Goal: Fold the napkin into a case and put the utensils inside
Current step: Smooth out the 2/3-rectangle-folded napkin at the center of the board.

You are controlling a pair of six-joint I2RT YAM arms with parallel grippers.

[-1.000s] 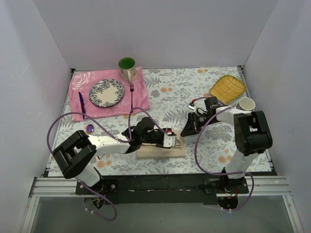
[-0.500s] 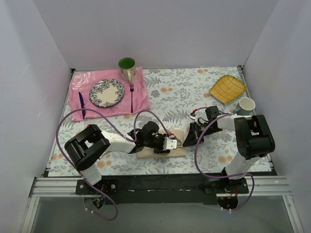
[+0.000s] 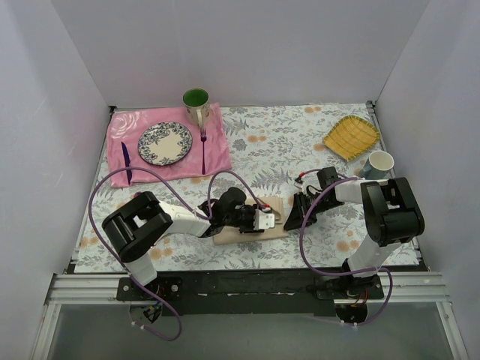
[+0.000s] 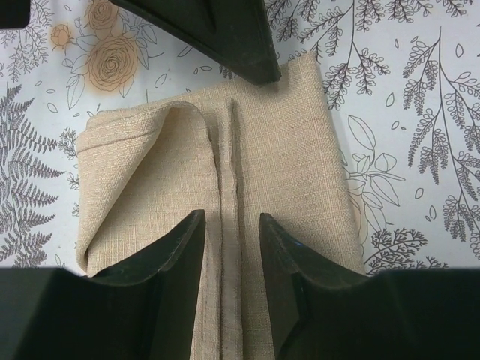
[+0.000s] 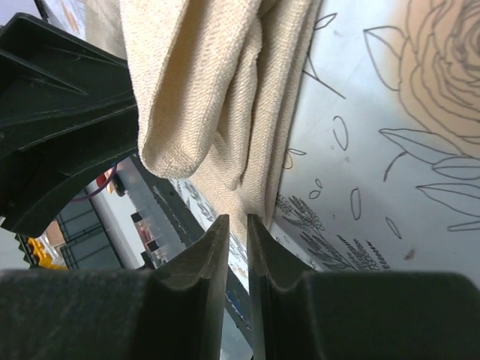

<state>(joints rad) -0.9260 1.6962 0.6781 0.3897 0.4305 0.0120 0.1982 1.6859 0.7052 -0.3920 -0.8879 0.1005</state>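
A: The napkin (image 4: 142,172) is noted close to the near edge of the worktop (image 3: 285,142), about midway along it. It is already folded to a narrow oblong. A raised seam is seen down its middle, and one flap is puffed up, not pressed flat.

B: The left gripper (image 4: 231,251) is logged astride that seam, its fingers (image 4: 169,262) held apart with cloth lying flat in the gap. Nothing is pinched there. And the right gripper (image 5: 238,244)?

A: It is drawn in to a slit at the napkin's end facing the worktop's right edge. A thin edge of cloth is caught at the tips. The two grippers are set very near each other.

B: And the utensils?

A: They are not made out near the napkin in any view. The case is judged unfinished, and nothing is tucked in.

B: What hazards are to be recorded?

A: Three.
- If the pinched edge is pulled while the seam is only straddled, the whole bundle may be dragged rather than folded.
- The puffed flap may spring open once pressure is taken off, and the pocket would be lost.
- With so little room between the two arms' fingers, a knock could be caused by any sideways correction.

B: And the near edge?

A: Cloth could be carried over it if dragged that way.
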